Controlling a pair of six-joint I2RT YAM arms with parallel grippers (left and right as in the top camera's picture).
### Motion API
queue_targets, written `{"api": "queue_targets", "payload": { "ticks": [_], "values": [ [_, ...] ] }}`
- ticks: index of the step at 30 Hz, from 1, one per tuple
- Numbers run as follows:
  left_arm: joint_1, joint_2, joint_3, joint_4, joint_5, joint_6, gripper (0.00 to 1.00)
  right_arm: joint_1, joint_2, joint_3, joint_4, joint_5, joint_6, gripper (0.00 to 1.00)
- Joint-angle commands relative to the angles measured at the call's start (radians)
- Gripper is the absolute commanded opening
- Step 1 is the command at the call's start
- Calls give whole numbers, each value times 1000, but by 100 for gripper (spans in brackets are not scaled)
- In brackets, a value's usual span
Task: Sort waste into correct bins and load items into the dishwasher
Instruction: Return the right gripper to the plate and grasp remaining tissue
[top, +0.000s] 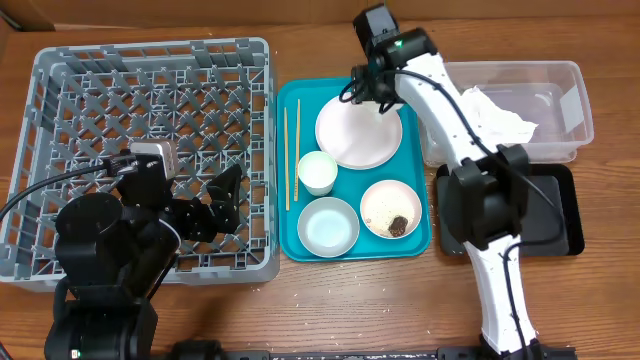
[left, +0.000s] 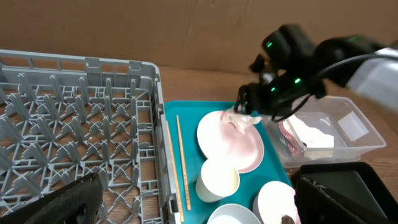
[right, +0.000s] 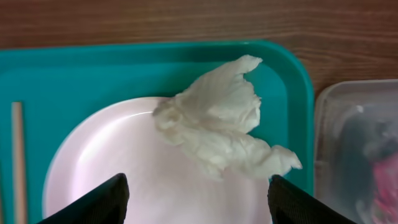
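A crumpled white napkin (right: 217, 127) lies on the far rim of the pale plate (right: 143, 174) on the teal tray (right: 74, 74). My right gripper (right: 196, 202) hangs open just above the plate, fingers wide on both sides, the napkin ahead of their tips. Overhead, that gripper (top: 372, 88) covers the plate's (top: 358, 135) back edge. The cup (top: 317, 172), an empty bowl (top: 328, 225), a bowl (top: 391, 209) with rice and a brown lump, and the chopsticks (top: 291, 150) sit on the tray. My left gripper (top: 228, 198) is open over the grey dish rack (top: 150, 100).
The clear tub (top: 560, 85) at the right holds white paper (top: 495, 112) and a red wrapper (left: 289, 137). The black tray (top: 560, 215) lies in front of it, partly under the right arm (top: 480, 190). A cardboard wall runs along the back.
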Motion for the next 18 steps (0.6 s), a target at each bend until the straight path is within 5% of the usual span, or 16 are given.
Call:
{"api": "queue_targets", "payload": {
  "ticks": [1,18],
  "values": [
    [10,-1,21,1,14,-14,100,-2,36,18,31,26,-24,73],
    [10,-1,21,1,14,-14,100,-2,136,-2,95,-13,-16,62]
  ]
}}
